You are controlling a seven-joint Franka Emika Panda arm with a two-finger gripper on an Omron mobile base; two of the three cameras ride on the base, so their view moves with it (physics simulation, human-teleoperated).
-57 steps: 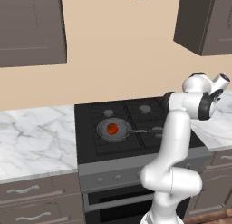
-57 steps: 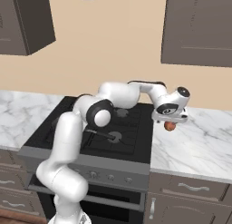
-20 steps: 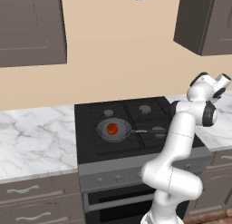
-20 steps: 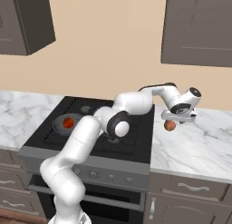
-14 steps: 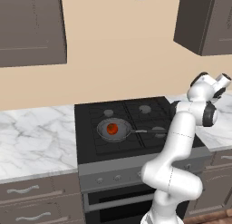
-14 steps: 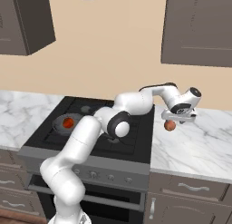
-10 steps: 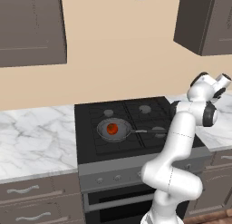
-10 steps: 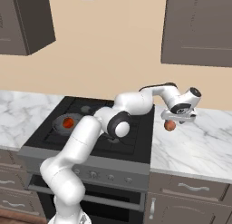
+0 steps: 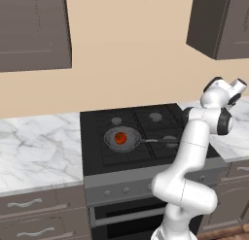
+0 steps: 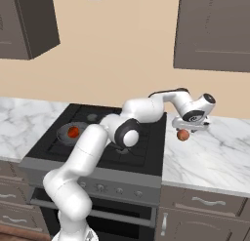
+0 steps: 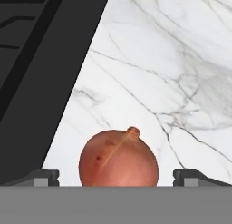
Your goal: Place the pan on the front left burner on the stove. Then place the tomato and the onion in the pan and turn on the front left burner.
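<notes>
Spread wide, the tool (image 10: 183, 130) hangs over the onion (image 10: 182, 135) on the marble desk (image 10: 215, 157), fingertips either side of it but not gripping, seemingly lined up for a pickup. Well off to its side, the tomato (image 9: 120, 137) sits in the pan (image 9: 122, 140) on the stove (image 9: 146, 132).

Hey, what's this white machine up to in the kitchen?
It is loading a pan on the stove. The pan sits on the front left burner with the tomato already inside. The arm is reaching over to the marble counter right of the stove, with its open end effector straddling the onion, fingers on either side and not closed on it. The onion has yet to go in the pan.
</notes>
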